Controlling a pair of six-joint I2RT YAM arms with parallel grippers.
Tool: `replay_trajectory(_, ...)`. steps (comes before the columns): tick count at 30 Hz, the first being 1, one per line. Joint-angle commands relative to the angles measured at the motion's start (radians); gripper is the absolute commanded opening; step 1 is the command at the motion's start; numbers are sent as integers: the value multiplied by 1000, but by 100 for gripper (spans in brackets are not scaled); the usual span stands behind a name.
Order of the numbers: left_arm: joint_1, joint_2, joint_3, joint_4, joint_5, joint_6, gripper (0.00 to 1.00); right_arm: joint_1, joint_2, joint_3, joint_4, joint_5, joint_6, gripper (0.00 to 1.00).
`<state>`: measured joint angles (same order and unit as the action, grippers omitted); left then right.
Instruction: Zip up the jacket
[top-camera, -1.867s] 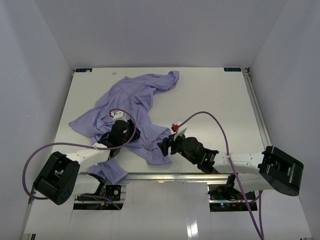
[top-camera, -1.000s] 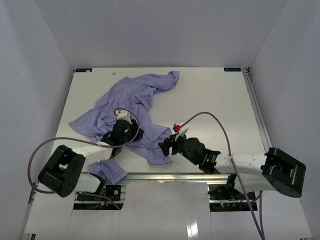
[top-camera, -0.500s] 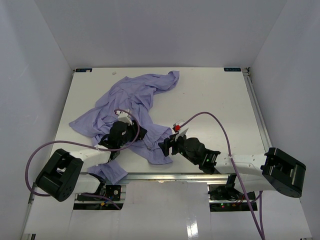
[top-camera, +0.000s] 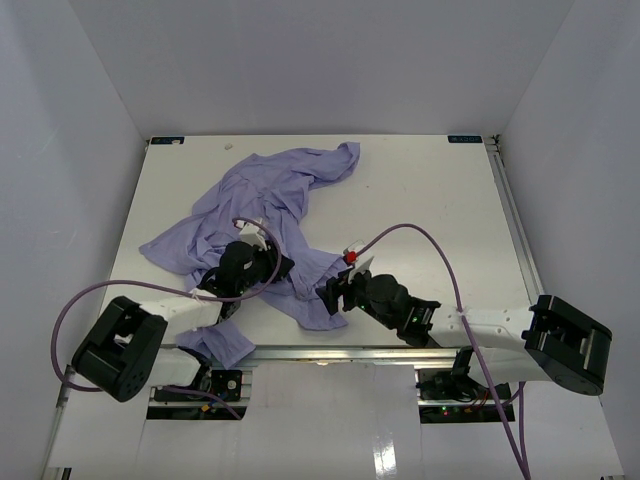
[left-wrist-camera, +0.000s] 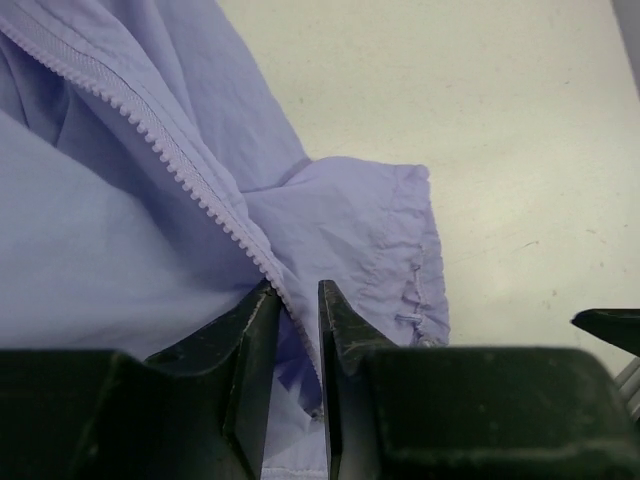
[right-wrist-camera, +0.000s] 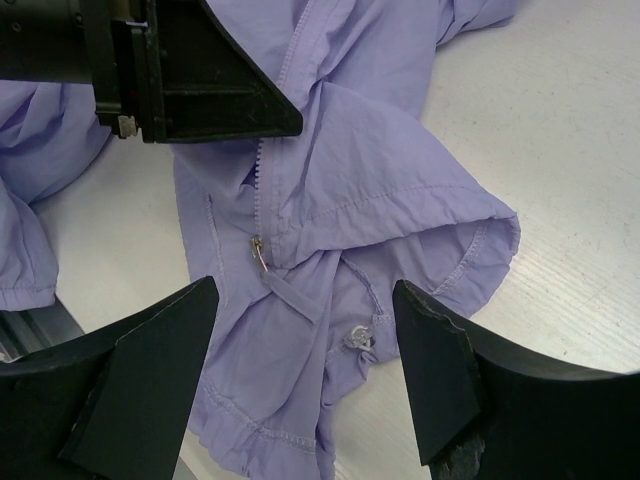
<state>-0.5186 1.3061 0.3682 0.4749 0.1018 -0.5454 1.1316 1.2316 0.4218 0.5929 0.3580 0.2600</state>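
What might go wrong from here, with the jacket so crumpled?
1. The left gripper is closing on the jacket right at its zipper teeth. The thin cloth may slip out, and the zipper line would then go slack.
2. The zipper pull is small and lies among folds. The open right gripper facing it might close on loose fabric instead of the pull.

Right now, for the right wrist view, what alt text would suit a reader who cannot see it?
The open right pincer hovers over the crumpled lavender jacket, with the zipper pull just ahead of its fingers. The left pincer is closing on the zipper line farther up.
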Motion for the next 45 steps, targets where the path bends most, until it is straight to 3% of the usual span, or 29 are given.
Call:
replay_trajectory(1, 5, -81, -25, 53, 30, 18, 26, -4, -1, 44, 8, -11, -17, 77)
replay_trajectory(5, 5, -83, -25, 62, 52, 22, 19, -3, 5, 44, 8, -13, -14, 77)
replay_trajectory(9, 5, -95, -40, 102, 106, 29, 3, -4, 14, 54, 12, -26, -30, 78)
replay_trajectory(16, 5, -162, -90, 191, 168, 26, 26, -93, 64, 124, -13, -323, -68, 78)
replay_trajectory(20, 5, -161, -96, 213, 197, 27, 12, -136, 134, 153, 22, -424, -98, 74)
replay_trajectory(27, 5, -157, -104, 243, 225, 19, 11, -147, 249, 201, 56, -487, -123, 68)
replay_trajectory(37, 5, -159, -104, 243, 223, 16, 12, -148, 360, 234, 98, -457, -102, 62)
replay_trajectory(45, 5, -159, -104, 245, 222, 15, 12, -148, 389, 232, 139, -417, -82, 51)
